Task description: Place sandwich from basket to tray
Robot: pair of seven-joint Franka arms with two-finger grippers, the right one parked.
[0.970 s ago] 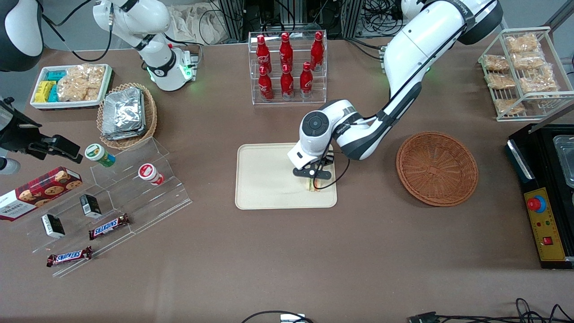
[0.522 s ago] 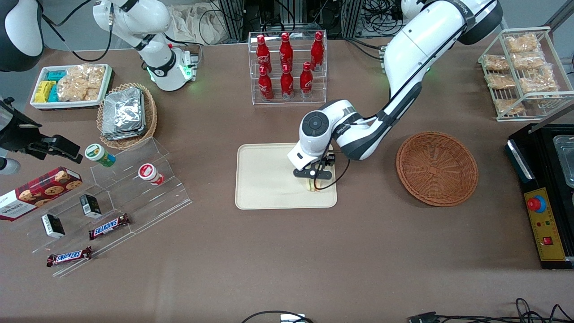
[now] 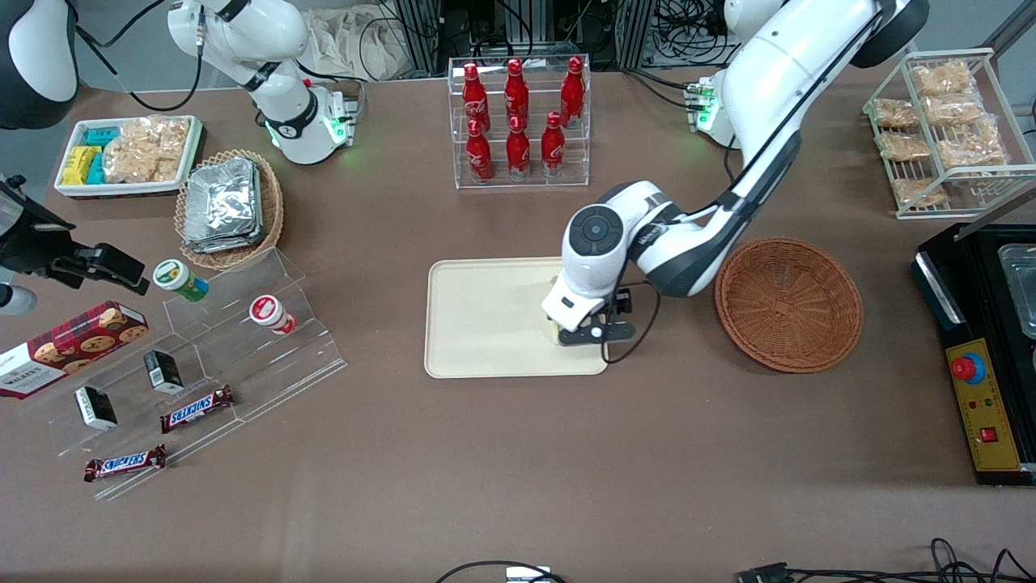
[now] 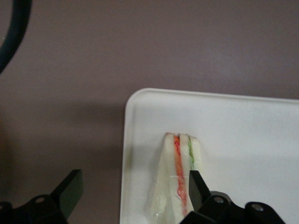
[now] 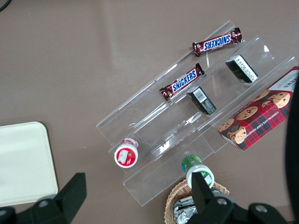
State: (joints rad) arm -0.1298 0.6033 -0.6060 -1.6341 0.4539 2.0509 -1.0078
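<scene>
Shifting toward the basket, the tool is hanging wide open above the tray, where the sandwich is lying released near the rim; light, soft, clear-wrapped and probably slippery, it is best pinched gently across its bread faces.

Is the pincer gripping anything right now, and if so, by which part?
Nothing is held. The pincer is open above the tray; the sandwich lies on the tray between its spread fingers, released.

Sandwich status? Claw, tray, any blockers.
Claw open, above the tray's corner nearest the basket. Sandwich released, lying on tray. Basket empty. Nothing in the way.
</scene>
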